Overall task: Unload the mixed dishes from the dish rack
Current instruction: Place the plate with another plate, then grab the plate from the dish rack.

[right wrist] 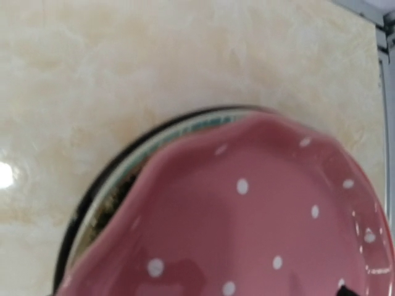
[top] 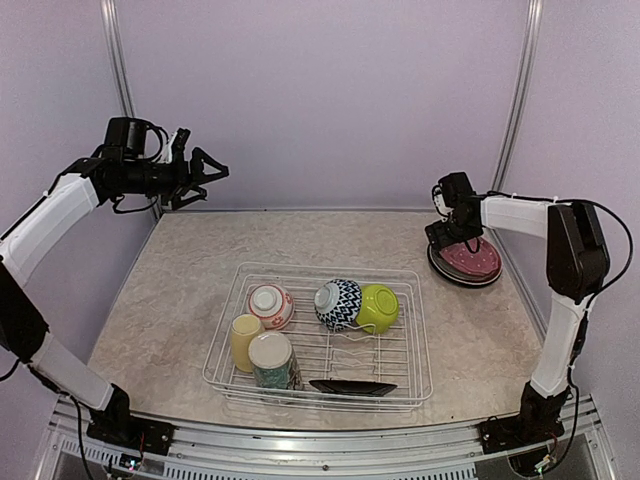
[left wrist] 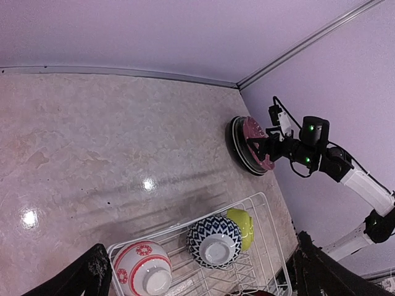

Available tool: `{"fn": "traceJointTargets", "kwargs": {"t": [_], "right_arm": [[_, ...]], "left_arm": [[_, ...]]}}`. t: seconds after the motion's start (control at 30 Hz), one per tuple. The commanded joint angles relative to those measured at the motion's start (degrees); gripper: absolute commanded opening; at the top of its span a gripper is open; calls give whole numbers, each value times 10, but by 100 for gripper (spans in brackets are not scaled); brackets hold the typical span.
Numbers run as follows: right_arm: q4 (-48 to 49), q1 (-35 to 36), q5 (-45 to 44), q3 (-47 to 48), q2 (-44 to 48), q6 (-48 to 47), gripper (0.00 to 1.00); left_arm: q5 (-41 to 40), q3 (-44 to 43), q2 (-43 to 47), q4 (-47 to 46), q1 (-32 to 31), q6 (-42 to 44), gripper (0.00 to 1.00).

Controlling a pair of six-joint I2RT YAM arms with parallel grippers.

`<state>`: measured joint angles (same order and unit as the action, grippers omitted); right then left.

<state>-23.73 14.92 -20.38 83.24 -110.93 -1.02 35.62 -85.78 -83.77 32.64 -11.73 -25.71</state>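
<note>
Six dishes lie in the wire dish rack [top: 424, 335], lower centre of your top view: red-patterned bowl [top: 270, 305], black-and-white bowl [top: 338, 303], lime-green bowl [top: 378, 307], pale yellow mug [top: 243, 340], floral cup [top: 273, 362] and black plate [top: 352, 387]. At right, a maroon dotted plate [top: 470, 258] tops a plate stack [right wrist: 99, 191]. Your right gripper [top: 450, 238] is at its left edge; its jaws are spread. Upper left, your left gripper [top: 212, 178] hangs raised, fingers spread.

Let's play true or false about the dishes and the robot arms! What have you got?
The lime-green small bowl lies in the silver-white wire dish rack. True.
The maroon white-dotted plate is in the rack. False: it tops a plate stack on the table, outside the rack.
The left gripper holds a mug. False: it is open and empty.
The pale yellow mug lies beside the tall floral cup. True.
</note>
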Motion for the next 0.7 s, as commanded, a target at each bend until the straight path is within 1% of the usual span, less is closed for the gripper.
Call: {"fn": "traceJointTargets", "kwargs": {"t": [0.0,0.17,0.3,0.5,0.63,0.67], "right_arm": [[-9,-10,28,34,3,9,95],[-33,-9,50,53,3,24,95],[-38,-7,102,33,52,24,95],[-42,23,281,-39,174,16,97],[-19,69,369,-117,269,-30,100],[-16,81,407,-131,291,-45,100]], "left_arm": [[7,-17,-10,13,-6,4,99],[5,-17,-11,15,-13,7,99],[-1,-20,-12,20,-19,12,99],[-3,-22,-12,22,-23,13,99],[-4,-22,-9,22,-25,13,99],[-3,-22,-9,22,-25,13,99]]}}
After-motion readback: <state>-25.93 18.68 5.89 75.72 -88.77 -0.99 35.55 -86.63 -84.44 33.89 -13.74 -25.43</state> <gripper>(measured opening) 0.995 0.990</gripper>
